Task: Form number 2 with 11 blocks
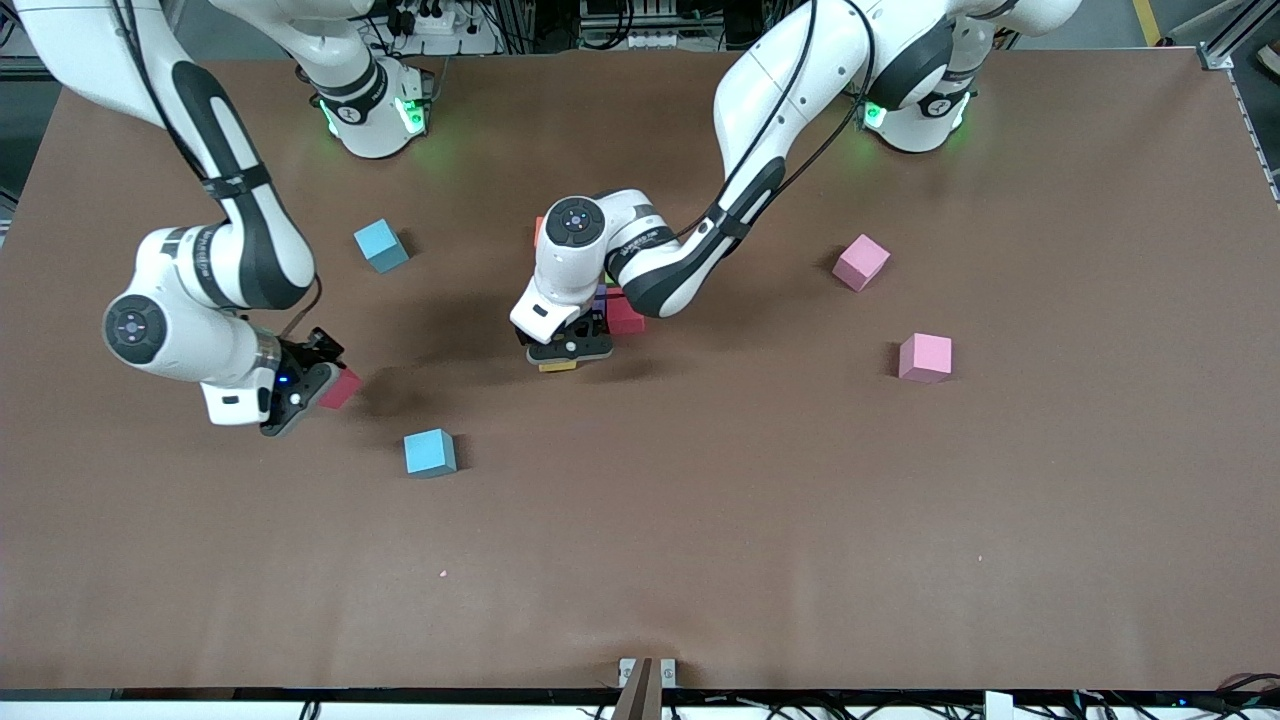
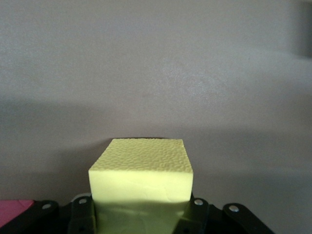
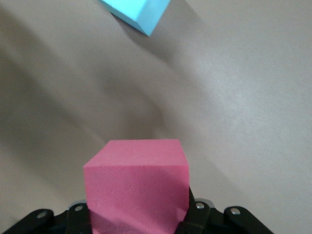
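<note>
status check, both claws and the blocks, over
Left claw shut on yellow block, low beside the started cluster. Right claw holds red block. Nothing seen in the way.

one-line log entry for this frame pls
left tool: shut on yellow block, at block cluster mid-table | right tool: shut on red block, near a blue block | loose: two pink blocks

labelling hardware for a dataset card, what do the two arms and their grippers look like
Both arms are glossy white with black joint bands and round black caps. Black cables are strapped along them, and the bases glow green. The left gripper and right gripper are black; the right shows a small blue light.
</note>
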### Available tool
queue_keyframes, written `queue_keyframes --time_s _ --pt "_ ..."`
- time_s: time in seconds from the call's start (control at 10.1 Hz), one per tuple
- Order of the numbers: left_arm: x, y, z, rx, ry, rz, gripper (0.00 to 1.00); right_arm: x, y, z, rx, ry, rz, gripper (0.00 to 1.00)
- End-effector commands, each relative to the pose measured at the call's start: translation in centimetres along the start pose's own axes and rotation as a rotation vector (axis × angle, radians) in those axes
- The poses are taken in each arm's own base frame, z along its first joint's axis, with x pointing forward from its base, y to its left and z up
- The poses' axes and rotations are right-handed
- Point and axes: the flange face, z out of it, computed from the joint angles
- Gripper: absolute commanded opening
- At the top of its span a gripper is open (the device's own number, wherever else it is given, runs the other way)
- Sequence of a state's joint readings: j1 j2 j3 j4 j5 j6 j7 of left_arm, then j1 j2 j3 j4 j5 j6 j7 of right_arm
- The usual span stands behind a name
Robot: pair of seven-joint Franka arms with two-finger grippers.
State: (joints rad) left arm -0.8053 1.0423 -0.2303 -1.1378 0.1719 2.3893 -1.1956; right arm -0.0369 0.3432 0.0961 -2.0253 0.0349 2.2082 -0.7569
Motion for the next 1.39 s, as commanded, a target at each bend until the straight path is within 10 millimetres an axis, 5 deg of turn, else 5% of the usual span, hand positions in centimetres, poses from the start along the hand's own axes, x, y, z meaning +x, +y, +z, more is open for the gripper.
queue_keyframes --time_s 0.0,0.89,1.09,1.29 --pt "-0.2 0.6 0.0 -0.012 0.013 0.044 0.32 1.8 -2.2 -1.0 0.007 0.013 0.072 0.33" --pt "-1.5 0.8 0.6 0.000 0.010 0.087 0.41 2.4 -2.7 -1.3 0.031 0.023 0.097 0.34" --pt "-1.5 0.8 0.6 0.000 0.010 0.085 1.00 2.4 -2.7 -1.3 0.031 0.023 0.095 0.34" --pt "-1.2 0.9 -0.1 -0.007 0.016 0.083 1.00 2.5 -2.7 -1.3 0.031 0.023 0.095 0.34"
